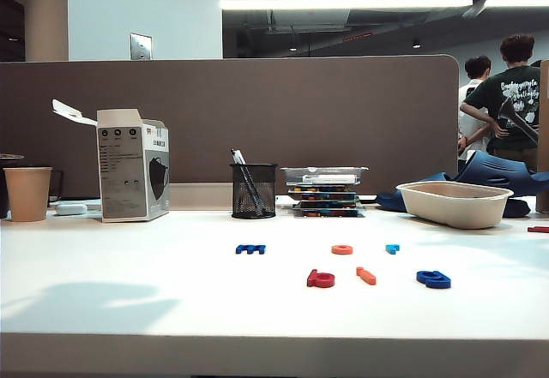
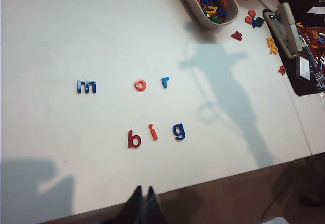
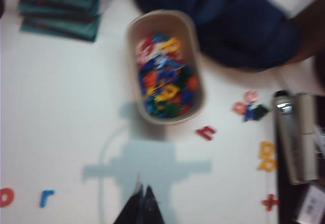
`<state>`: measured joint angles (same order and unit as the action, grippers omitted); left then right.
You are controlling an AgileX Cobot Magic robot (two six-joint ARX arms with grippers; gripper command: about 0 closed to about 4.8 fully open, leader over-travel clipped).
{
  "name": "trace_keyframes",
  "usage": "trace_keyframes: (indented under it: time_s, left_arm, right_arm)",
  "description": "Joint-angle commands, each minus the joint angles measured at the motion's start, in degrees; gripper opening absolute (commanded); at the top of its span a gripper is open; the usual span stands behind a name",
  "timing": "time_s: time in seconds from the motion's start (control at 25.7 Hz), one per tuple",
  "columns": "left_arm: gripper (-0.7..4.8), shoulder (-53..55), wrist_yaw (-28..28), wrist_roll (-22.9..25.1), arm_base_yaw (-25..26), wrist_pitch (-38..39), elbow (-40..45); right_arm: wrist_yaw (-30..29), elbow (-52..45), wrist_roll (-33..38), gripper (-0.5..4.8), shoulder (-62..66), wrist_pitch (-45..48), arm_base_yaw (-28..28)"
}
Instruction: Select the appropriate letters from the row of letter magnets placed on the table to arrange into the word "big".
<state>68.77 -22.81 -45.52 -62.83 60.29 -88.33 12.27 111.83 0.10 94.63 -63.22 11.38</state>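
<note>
On the white table (image 1: 129, 267) the red "b" (image 1: 321, 279), the orange-red "i" (image 1: 366, 275) and the dark blue "g" (image 1: 434, 279) lie side by side in a front row, reading "big" in the left wrist view: "b" (image 2: 134, 139), "i" (image 2: 153, 131), "g" (image 2: 179, 131). Behind them lie the blue "m" (image 1: 250, 249), orange "o" (image 1: 342, 249) and light blue "r" (image 1: 392, 248). My left gripper (image 2: 143, 189) is shut and empty over the table's front edge. My right gripper (image 3: 143, 188) is shut and empty, high above the table near the bowl. Only the right gripper shows in the exterior view.
A beige bowl (image 3: 198, 89) full of spare letters stands at the back right, with loose letters (image 3: 206, 131) and a stapler-like tool (image 2: 289, 28) beside it. A paper cup (image 1: 27, 193), white box (image 1: 133, 165), mesh pen holder (image 1: 254, 191) and stacked cases (image 1: 324, 191) line the partition.
</note>
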Motion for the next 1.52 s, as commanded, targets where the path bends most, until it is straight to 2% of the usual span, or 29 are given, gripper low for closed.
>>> trace_keyframes:
  time_s: [0.04, 0.16, 0.23, 0.27, 0.39, 0.51, 0.58, 0.62, 0.86, 1.05, 1.25, 1.32, 1.36, 1.44, 1.52]
  left_arm:
    - [-0.05, -0.1, -0.5, 0.0, 0.0, -0.4, -0.2]
    - [-0.05, -0.1, -0.4, 0.1, 0.0, -1.3, -0.2]
    - [-0.05, -0.1, -0.3, 1.0, 0.0, -2.1, -0.2]
    - [-0.05, -0.1, -0.2, 3.0, 0.0, -2.7, -0.2]
    - [-0.05, -0.1, -0.1, 13.2, 0.1, -6.6, -0.2]
    - [-0.05, -0.1, -0.1, 26.7, 0.7, -17.1, -0.2]
    - [-0.05, -0.1, 0.2, 35.7, 4.6, -25.8, -0.3]
    - [-0.05, -0.1, 2.6, 39.0, 7.8, -28.9, -0.4]
    - [-0.05, -0.2, 9.4, 45.5, 22.4, -30.8, -4.2]
    - [-0.05, -1.4, 10.7, 50.0, 34.4, -30.3, -7.3]
    - [-0.05, -4.1, 15.5, 49.4, 49.1, -28.5, -8.0]
    - [-0.05, -5.8, 18.5, 49.3, 56.0, -25.7, -7.9]
    - [-0.05, -7.4, 20.8, 49.2, 61.2, -23.4, -7.9]
    - [-0.05, -10.3, 21.7, 46.8, 65.5, -21.0, -7.3]
    - [-0.05, -14.4, 21.5, 47.5, 66.1, -20.9, -4.7]
  right_arm:
    - [-6.6, 0.1, -2.1, -0.06, -3.5, 0.0, -5.3]
    - [-16.3, 0.1, -3.4, -0.06, -7.9, -1.0, -13.1]
    - [-17.6, 0.0, -3.5, -0.06, -10.0, -1.0, -16.0]
    - [-18.5, -0.1, -3.5, -0.06, -11.4, -1.0, -17.6]
    - [-22.8, -1.7, -3.3, -0.06, -15.5, 0.2, -22.3]
    - [-30.2, -8.4, -3.3, -0.06, -22.2, 2.9, -27.6]
    - [-32.0, -14.8, -3.3, -0.06, -28.0, 5.9, -29.4]
    - [-31.9, -18.2, -3.3, -0.06, -31.1, 7.0, -29.4]
    - [-32.0, -27.1, -2.2, -0.06, -38.8, 10.4, -29.3]
    - [-32.0, -36.0, -1.4, -0.06, -46.2, 16.0, -29.3]
    - [-32.0, -45.3, -1.4, -0.06, -52.8, 20.8, -29.3]
    - [-33.2, -49.5, -1.1, -0.06, -55.9, 21.9, -29.2]
    - [-34.4, -52.4, -1.1, -0.06, -58.1, 22.3, -29.0]
    - [-34.5, -56.2, 0.0, -0.06, -60.8, 23.2, -27.3]
    - [-34.3, -59.2, 0.1, -0.06, -62.6, 24.2, -23.6]
